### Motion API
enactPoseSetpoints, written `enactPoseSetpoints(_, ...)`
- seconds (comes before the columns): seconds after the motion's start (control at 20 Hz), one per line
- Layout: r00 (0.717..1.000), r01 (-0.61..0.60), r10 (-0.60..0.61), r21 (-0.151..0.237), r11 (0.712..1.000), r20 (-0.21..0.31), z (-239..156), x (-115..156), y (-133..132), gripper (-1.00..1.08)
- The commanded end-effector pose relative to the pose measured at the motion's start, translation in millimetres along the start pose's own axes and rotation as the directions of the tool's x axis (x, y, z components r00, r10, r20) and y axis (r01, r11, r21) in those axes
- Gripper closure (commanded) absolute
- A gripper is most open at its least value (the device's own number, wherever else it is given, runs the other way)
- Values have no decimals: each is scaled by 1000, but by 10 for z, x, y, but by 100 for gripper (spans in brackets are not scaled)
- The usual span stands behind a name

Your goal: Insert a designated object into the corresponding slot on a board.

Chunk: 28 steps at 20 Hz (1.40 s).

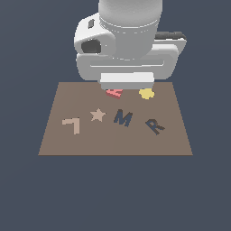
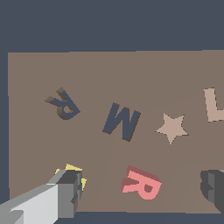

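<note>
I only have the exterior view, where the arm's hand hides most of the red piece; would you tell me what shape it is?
Observer: The wrist view shows the red piece is a letter R, lying flat on the board.
Operator: Thank you. Is the gripper holding it?
Observer: No. The gripper is open, with its fingers well apart on either side of the piece and clear of it.
Operator: And the yellow piece?
Observer: In the wrist view, one finger partly hides the yellow piece.

The arm's body hides most of the red R piece (image 1: 114, 93) in the exterior view.
</note>
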<state>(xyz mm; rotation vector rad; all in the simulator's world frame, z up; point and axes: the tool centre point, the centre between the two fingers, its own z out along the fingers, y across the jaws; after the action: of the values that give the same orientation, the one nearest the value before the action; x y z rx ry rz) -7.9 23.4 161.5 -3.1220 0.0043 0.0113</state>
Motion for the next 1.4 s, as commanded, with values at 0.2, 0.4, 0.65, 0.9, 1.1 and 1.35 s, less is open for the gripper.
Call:
enactPoseSetpoints(0.2, 1000, 12, -12, 0, 1000, 0, 11, -9, -3, -92)
enactPoseSetpoints(0.4, 999, 47, -47, -1, 999, 0, 43, -35, -11, -92)
enactPoseSetpoints(0.65, 992, 124, -124, -2, 992, 1, 114, -93, -24, -92)
enactPoseSetpoints(0.9, 972, 235, -235, -4, 972, 2, 217, -180, -36, -92)
enactPoseSetpoints(1.1, 938, 346, -346, -5, 938, 3, 324, -270, -37, -92)
enactPoseSetpoints(1.35, 863, 505, -505, -7, 863, 4, 485, -405, -17, -92)
